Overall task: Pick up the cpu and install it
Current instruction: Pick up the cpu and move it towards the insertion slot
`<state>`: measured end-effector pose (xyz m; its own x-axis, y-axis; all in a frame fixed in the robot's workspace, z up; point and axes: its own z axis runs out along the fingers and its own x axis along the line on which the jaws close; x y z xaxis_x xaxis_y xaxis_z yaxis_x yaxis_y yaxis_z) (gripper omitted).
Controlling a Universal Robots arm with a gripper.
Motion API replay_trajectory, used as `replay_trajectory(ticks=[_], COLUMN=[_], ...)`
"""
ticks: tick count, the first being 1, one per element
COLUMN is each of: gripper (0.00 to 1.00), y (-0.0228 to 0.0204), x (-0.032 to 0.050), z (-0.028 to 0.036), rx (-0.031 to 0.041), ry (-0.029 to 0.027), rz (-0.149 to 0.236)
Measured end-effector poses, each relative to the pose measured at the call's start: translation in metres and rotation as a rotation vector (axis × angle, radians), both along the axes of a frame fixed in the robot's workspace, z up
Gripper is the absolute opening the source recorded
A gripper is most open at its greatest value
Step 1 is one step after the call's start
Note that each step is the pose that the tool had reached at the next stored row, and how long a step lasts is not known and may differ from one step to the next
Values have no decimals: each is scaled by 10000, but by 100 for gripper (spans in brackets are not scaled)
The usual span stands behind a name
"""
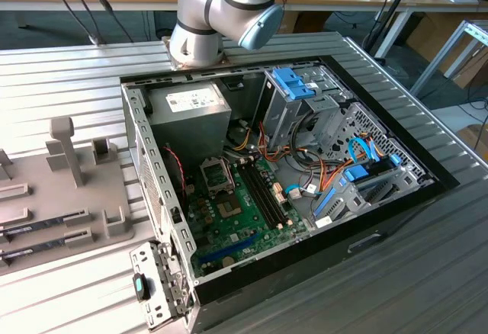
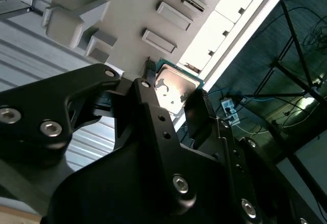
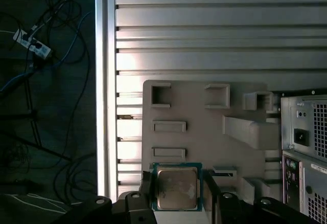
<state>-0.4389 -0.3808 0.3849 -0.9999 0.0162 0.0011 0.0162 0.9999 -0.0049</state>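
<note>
The cpu (image 3: 177,187), a flat square chip with a dull silver top and a thin green rim, sits between my black fingers (image 3: 145,189). My gripper (image 3: 177,192) is shut on its two opposite edges. It hangs over the grey holder plate (image 3: 204,132), near the plate's edge. In the second wrist view the cpu (image 2: 176,87) catches the light between the fingertips (image 2: 196,106) of the gripper (image 2: 172,93). In the exterior view the open computer case (image 1: 152,197) shows the green motherboard (image 1: 244,219) with its metal socket frame (image 1: 216,174).
A grey power-supply box (image 1: 191,109) sits at the case's back, with blue drive brackets (image 1: 293,82) and cables to the exterior view's right. Memory sticks (image 1: 46,223) lie on the holder plate (image 1: 76,189). The case's rear panel (image 3: 306,142) stands beside the plate. The ribbed table's edge (image 3: 104,81) drops to floor cables.
</note>
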Motion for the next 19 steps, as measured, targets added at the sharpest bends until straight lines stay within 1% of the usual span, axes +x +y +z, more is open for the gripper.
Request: replay_trajectory(ticks=[3, 7, 11, 15, 16, 17, 19], gripper=[47, 47, 47, 47, 47, 47, 47], y=[0, 0, 0, 0, 0, 0, 0], x=[0, 0, 0, 0, 44, 115, 185], z=[48, 141, 186, 190, 191, 191, 191], rx=[0, 0, 1, 1, 0, 0, 0], ry=[-1, -1, -1, -1, 0, 0, -1], rz=[0, 0, 0, 0, 1, 0, 0])
